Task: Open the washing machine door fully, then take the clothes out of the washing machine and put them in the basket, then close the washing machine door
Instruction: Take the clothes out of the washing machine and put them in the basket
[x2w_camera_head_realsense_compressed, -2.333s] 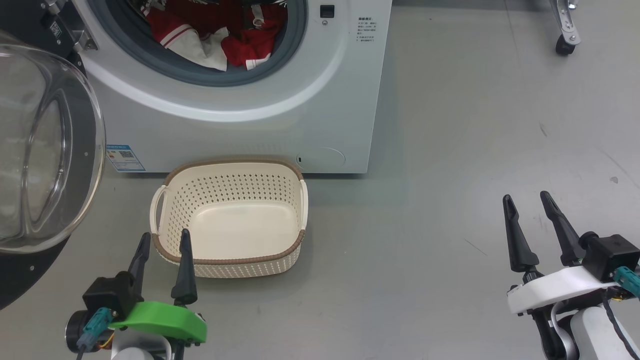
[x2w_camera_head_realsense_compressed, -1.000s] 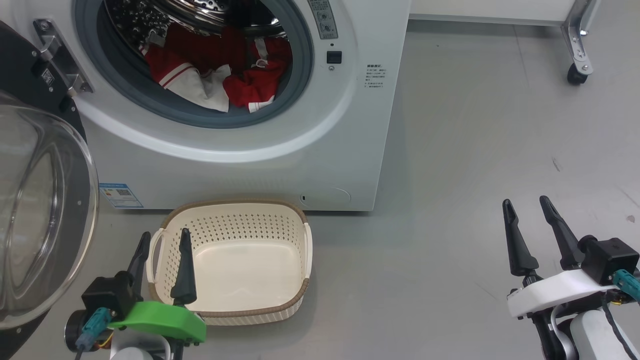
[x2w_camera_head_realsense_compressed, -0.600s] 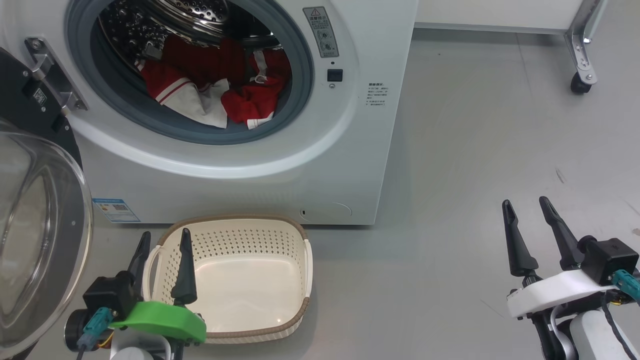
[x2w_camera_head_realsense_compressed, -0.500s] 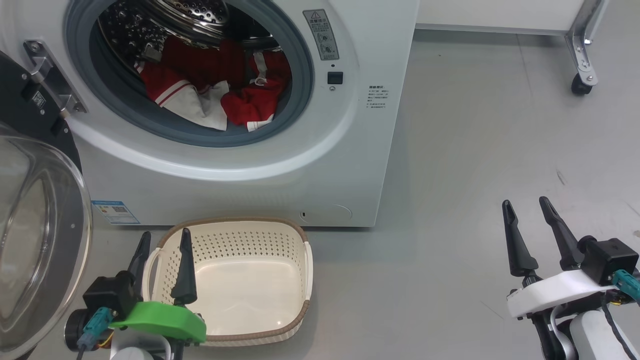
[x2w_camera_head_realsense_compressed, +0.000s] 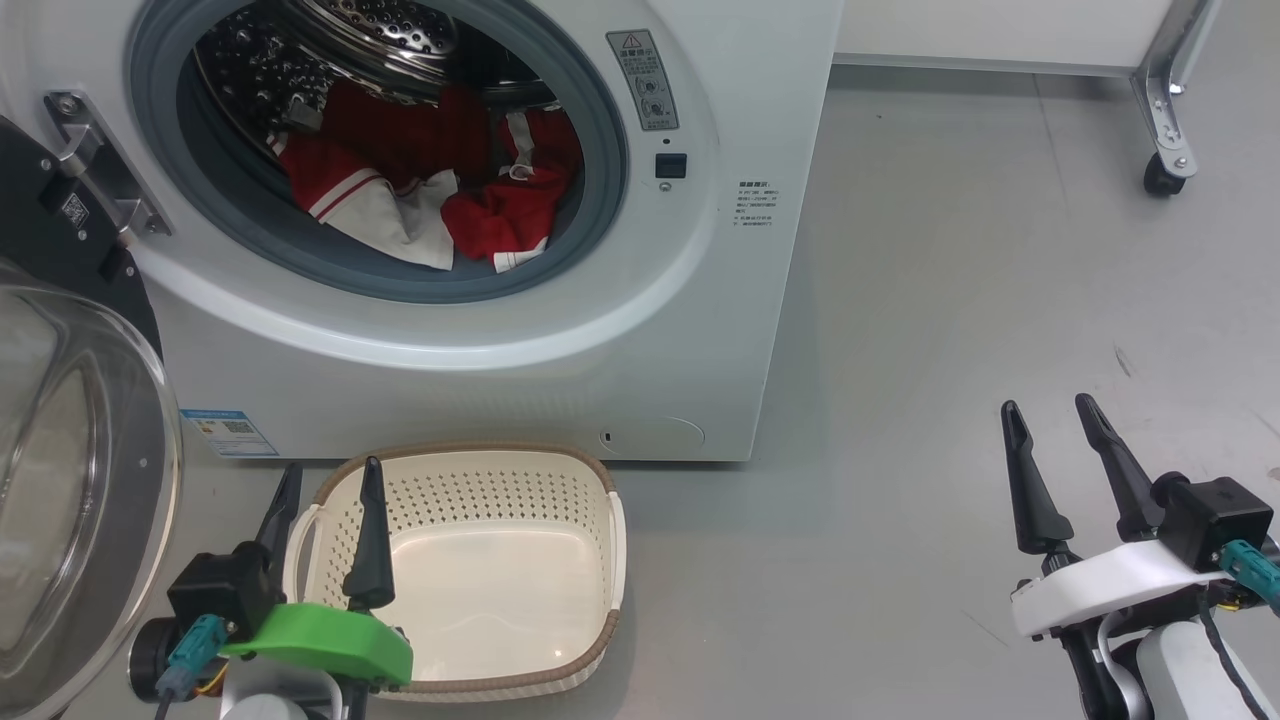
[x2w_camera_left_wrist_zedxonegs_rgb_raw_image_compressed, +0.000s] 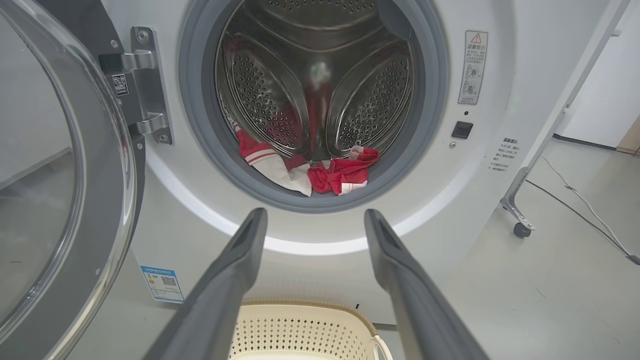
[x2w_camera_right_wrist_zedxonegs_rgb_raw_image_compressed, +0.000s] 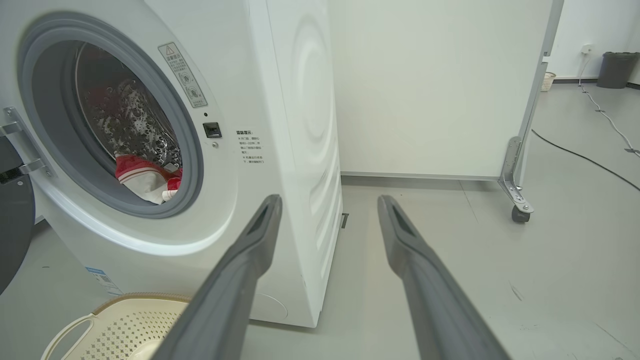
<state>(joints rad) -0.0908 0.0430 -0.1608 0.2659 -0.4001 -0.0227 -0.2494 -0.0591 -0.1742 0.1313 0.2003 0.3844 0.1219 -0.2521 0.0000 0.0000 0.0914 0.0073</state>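
— Grey floor (x2w_camera_head_realsense_compressed: 950, 300) all round, smooth and lightly scuffed, with a white panel (x2w_camera_right_wrist_zedxonegs_rgb_raw_image_compressed: 430, 90) standing on a castor (x2w_camera_head_realsense_compressed: 1157, 178) at the far right. What is the biggest thing on it?

— The washing machine (x2w_camera_head_realsense_compressed: 640, 380). It's a white box at the left of the head view, and its grey rubber ring (x2w_camera_head_realsense_compressed: 390, 288) is uncovered.

— And the washing machine door (x2w_camera_head_realsense_compressed: 90, 500)?

— Swung out on its hinge (x2w_camera_head_realsense_compressed: 95, 160) to the robot's left. Its black rim and clear glass bowl sit at the left edge of the head view, well apart from the ring.

— The basket?

— The basket (x2w_camera_head_realsense_compressed: 470, 455) stands on the floor just in front of the machine's base, below the ring. Its cream bottom is bare.

— So where are the clothes?

— The clothes (x2w_camera_head_realsense_compressed: 420, 190) lie in the steel drum (x2w_camera_left_wrist_zedxonegs_rgb_raw_image_compressed: 320, 75), a red and white heap on its lower part. A white panel of cloth reaches the ring.

— The claws?

— The left gripper (x2w_camera_head_realsense_compressed: 332, 466) hovers low at the basket's near left corner, released, with nothing between its fingers. The right gripper (x2w_camera_head_realsense_compressed: 1046, 404) hangs over bare floor well to the right of the machine, also spread and empty.

— Anything small?

— A blue label sticker (x2w_camera_head_realsense_compressed: 228, 432) low on the machine's front, left of the basket.
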